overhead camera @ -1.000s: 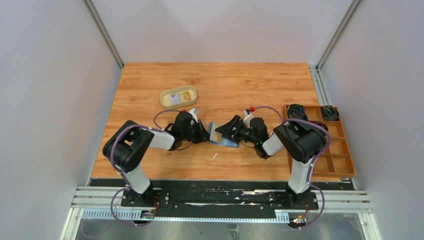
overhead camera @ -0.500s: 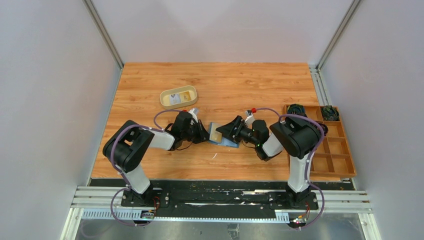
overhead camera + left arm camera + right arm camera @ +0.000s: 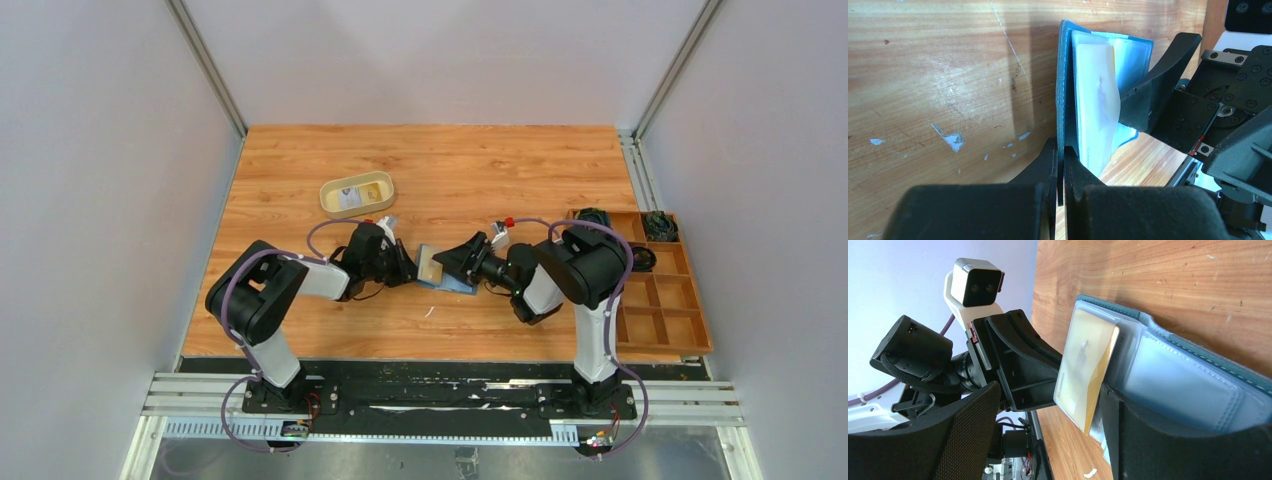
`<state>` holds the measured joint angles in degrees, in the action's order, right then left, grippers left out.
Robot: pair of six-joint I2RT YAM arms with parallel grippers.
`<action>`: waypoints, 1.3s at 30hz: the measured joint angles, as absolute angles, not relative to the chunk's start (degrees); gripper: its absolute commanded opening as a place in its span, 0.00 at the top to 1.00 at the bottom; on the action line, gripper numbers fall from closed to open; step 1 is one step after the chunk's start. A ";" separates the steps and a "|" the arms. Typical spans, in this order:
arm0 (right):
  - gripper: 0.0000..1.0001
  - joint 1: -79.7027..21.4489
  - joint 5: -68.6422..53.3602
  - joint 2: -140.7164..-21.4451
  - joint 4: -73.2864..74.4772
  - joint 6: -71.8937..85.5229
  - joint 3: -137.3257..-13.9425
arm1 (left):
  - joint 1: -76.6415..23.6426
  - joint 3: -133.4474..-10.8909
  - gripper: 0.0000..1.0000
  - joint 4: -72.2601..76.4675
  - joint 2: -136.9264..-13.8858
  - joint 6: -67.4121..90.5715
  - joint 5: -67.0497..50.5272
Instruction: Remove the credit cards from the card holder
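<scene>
The teal-blue card holder [image 3: 453, 284] lies open at the table's middle, propped on edge, with its pale blue sleeves [image 3: 1188, 385] showing. My left gripper [image 3: 1060, 165] is shut on its teal cover [image 3: 1064, 75]. A yellow card [image 3: 1085, 365] sticks partway out of a sleeve; it also shows in the left wrist view [image 3: 1095, 100]. My right gripper [image 3: 1050, 395] is open, its jaws on either side of that card's free end, one finger [image 3: 1148, 440] against the sleeves. A pale whitish card [image 3: 349, 198] lies in the tan tray.
The tan oval tray [image 3: 385, 186] sits behind the left gripper [image 3: 408, 270]. A brown compartmented wooden box [image 3: 690, 300] with small dark items in its far cells stands at the right edge. A small white scrap [image 3: 428, 312] lies near the front.
The right arm's elbow has swung left toward the middle. Its gripper stays at the card holder. The left arm and the card holder have not moved.
</scene>
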<state>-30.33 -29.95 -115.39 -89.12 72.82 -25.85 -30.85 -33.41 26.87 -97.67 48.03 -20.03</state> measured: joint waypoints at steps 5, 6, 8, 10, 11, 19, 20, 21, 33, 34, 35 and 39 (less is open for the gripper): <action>0.26 -30.33 -30.44 -116.31 -88.60 73.91 -27.29 | -30.83 -33.43 1.00 26.85 -97.65 48.03 -19.44; 0.26 -30.37 -30.46 -116.31 -88.16 73.95 -27.53 | -30.83 -33.43 1.00 26.85 -97.65 48.03 -19.31; 0.27 -30.39 -30.57 -116.31 -87.29 74.06 -27.94 | -30.83 -33.43 1.00 26.87 -97.65 48.05 -19.16; 0.27 -30.50 -30.61 -116.31 -86.37 74.22 -28.49 | -30.83 -33.43 1.00 26.85 -97.58 48.07 -18.94; 0.27 -30.50 -30.63 -116.31 -85.97 74.28 -28.75 | -30.83 -33.43 1.00 26.85 -97.56 48.07 -18.76; 0.28 -31.51 -32.58 -119.74 -88.03 79.72 -32.03 | -30.85 -33.54 1.00 26.57 -97.36 48.07 -18.15; 0.28 -31.59 -32.86 -120.20 -88.47 80.60 -32.38 | -30.85 -33.56 1.00 26.50 -97.34 48.10 -18.15; 0.28 -31.59 -32.95 -120.40 -88.66 81.49 -32.47 | -30.85 -33.61 1.00 26.39 -97.34 48.10 -18.11; 0.31 -32.01 -34.33 -118.56 -85.43 81.45 -32.49 | -30.96 -34.26 1.00 24.99 -97.21 47.77 -17.80; 0.31 -32.01 -34.50 -118.26 -85.03 81.14 -32.27 | -31.00 -34.35 1.00 24.82 -97.19 47.62 -17.65; 0.32 -32.01 -34.59 -117.97 -84.75 80.93 -32.01 | -31.07 -34.44 1.00 24.69 -97.14 47.40 -17.58; 0.34 -31.70 -35.62 -117.03 -83.59 79.59 -30.83 | -31.38 -34.83 1.00 24.12 -97.10 46.85 -17.26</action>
